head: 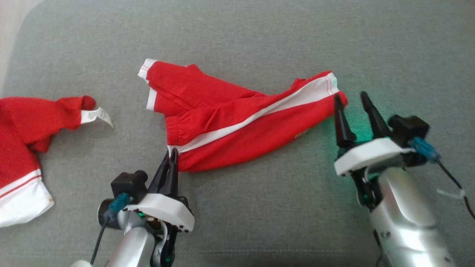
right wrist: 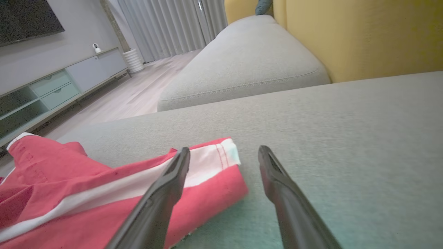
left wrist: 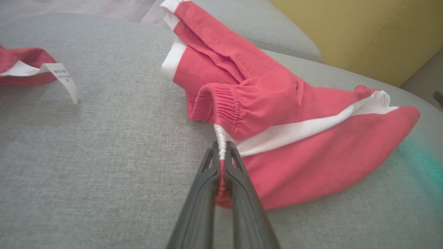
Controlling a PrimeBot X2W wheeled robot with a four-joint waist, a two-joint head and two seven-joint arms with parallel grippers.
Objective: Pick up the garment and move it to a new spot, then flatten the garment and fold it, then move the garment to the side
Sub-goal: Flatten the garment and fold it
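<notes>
Your right wrist view adds the room beyond: a yellow backrest (right wrist: 363, 34) and a low cabinet (right wrist: 52, 90). The head view adds a second red piece (head: 22, 129) at the far left, well apart. The garment (head: 237, 122) lies crumpled in the middle of the grey sofa cushion (head: 259, 44). Your left end effector (head: 171, 154) is clenched on its elastic waistband corner. The right end effector (head: 350, 98) stands released just beside the leg hem; you cannot tell if it touches. The garment is a pair of red shorts with a white side stripe.
</notes>
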